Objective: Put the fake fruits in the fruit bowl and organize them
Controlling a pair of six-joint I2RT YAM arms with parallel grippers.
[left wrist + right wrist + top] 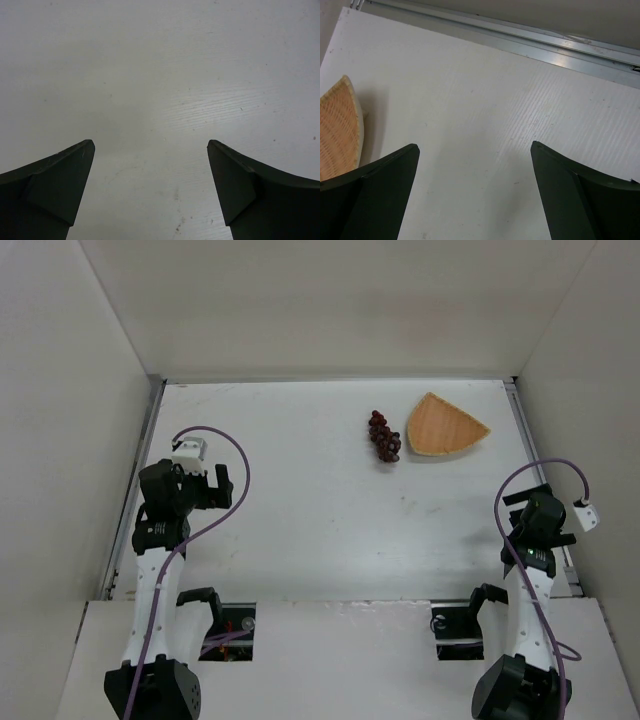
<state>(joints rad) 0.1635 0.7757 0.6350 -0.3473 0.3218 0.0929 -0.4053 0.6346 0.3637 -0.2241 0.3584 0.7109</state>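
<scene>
Overhead: grapes (384, 436) lie on the table (300, 530), just left of the bowl (445, 426), long axis near-to-far, near end angled slightly right.
Left wrist: left gripper (150, 152) spread wide, holding nothing, touching nothing.
Right wrist: right gripper (475, 152) equally wide, empty; bowl's edge at left.

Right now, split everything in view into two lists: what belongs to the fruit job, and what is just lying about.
Job: grapes, fruit bowl, left tool (open), right tool (open).
Just there: purple cables, metal rail at the far edge.
</scene>
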